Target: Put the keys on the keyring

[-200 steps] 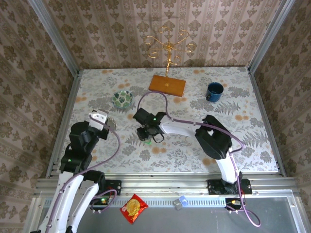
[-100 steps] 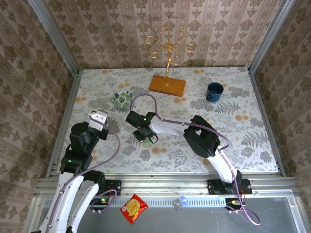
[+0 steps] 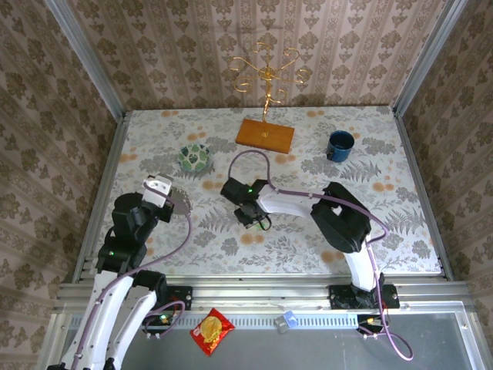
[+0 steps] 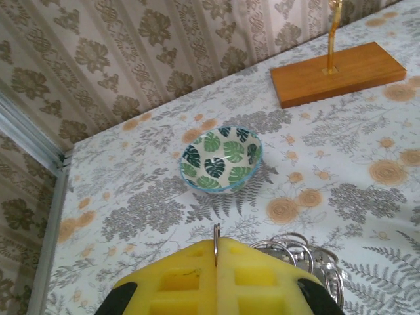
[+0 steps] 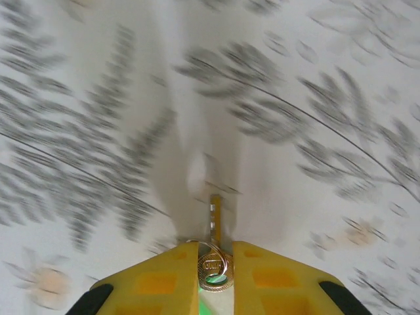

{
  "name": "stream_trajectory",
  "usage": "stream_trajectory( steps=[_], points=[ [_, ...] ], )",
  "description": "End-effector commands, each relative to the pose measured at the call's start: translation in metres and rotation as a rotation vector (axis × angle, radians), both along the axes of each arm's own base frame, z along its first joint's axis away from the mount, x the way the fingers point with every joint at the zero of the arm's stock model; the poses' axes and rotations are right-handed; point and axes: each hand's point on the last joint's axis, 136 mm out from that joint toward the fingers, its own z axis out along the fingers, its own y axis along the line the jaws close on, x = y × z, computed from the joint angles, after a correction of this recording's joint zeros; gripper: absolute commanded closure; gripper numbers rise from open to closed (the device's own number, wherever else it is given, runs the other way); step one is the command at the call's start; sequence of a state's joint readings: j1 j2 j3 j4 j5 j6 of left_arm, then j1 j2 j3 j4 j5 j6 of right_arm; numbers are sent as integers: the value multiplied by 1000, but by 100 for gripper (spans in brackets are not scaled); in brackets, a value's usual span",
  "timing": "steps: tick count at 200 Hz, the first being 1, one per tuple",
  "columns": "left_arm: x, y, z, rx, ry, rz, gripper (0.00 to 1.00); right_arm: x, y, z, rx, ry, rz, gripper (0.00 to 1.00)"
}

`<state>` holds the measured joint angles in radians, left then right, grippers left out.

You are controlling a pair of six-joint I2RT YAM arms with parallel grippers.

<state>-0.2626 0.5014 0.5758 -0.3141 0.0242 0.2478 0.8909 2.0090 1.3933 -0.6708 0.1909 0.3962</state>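
A thin grey hoop, the keyring (image 4: 216,231), stands edge-on between the yellow pads of my left gripper (image 4: 216,244), which is shut on it. Its bunch of silvery rings (image 4: 308,259) hangs to the right of the pads. In the top view the left gripper (image 3: 164,191) holds the keyring (image 3: 181,202) at the table's left. My right gripper (image 5: 215,248) is shut on one key (image 5: 214,220) with a brassy head and green behind it. The key's blade points away over the blurred tablecloth. From above, the right gripper (image 3: 249,214) is near the table's middle.
A leaf-patterned bowl (image 3: 194,158) (image 4: 221,158) sits beyond the left gripper. A wooden base (image 3: 265,135) (image 4: 338,73) with a gold wire stand is at the back centre. A blue mug (image 3: 340,145) is at the back right. A red snack packet (image 3: 212,331) lies below the table edge.
The right gripper swung left toward the keyring, then back right to the table's middle, and its jaws narrowed onto the key. The left arm barely moved.
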Motion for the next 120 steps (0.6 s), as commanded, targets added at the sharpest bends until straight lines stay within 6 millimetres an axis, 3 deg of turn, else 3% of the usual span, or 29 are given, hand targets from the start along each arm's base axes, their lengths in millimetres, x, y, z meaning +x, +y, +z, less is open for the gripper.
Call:
stream_trajectory(
  steps=[1,28,46,74,120],
  points=[
    [-1,-19,16,-22,-29,-100,100,0,-35,12,-33,-31,-69,83],
    [-2,-48,12,-58,-15,-218,100,-11,-77,11,-60,-17,-135,83],
    [-6,-70,8,-24,-12,-310,100,-15,-95,11,-61,-2,-167,78],
    [-14,-100,2,16,-2,-445,100,-16,-96,20,15,0,-183,68],
    [-25,-123,0,6,17,-583,100,-13,-93,37,91,-27,-133,60]
  ],
)
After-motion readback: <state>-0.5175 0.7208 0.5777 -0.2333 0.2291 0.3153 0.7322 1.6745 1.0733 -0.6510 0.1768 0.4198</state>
